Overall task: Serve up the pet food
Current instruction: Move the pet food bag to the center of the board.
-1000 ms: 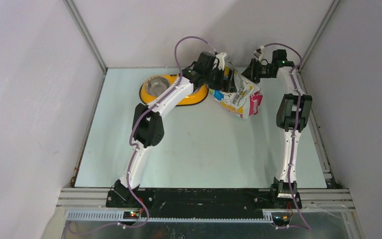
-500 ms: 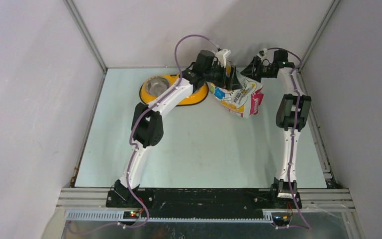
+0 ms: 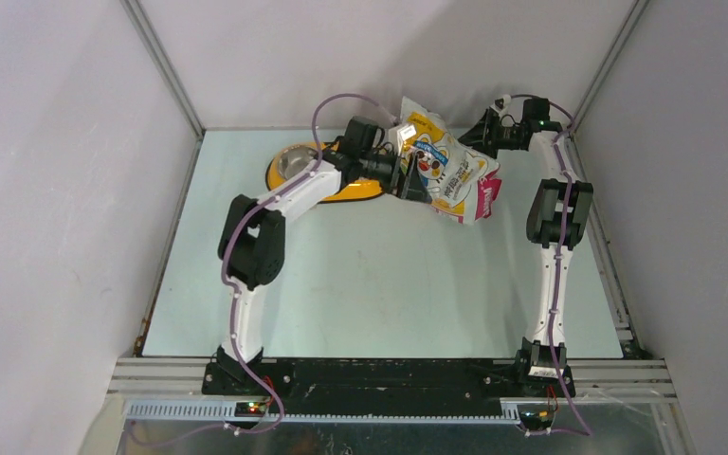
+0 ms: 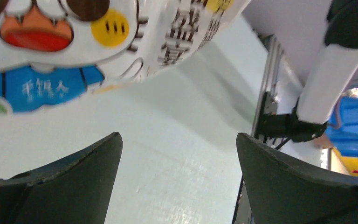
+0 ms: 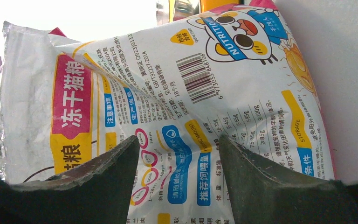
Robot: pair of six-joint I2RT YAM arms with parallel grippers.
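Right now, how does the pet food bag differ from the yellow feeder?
The pet food bag is white, yellow and pink with a cartoon print; the yellow feeder is plain with a metal bowl. The bag stands tilted; the feeder lies flat, partly hidden by the left arm. Both are at the table's far side.

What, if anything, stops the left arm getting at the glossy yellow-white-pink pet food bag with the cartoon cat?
Probably nothing, so yes: the left gripper stands open right beside the pet food bag, with nothing between them.
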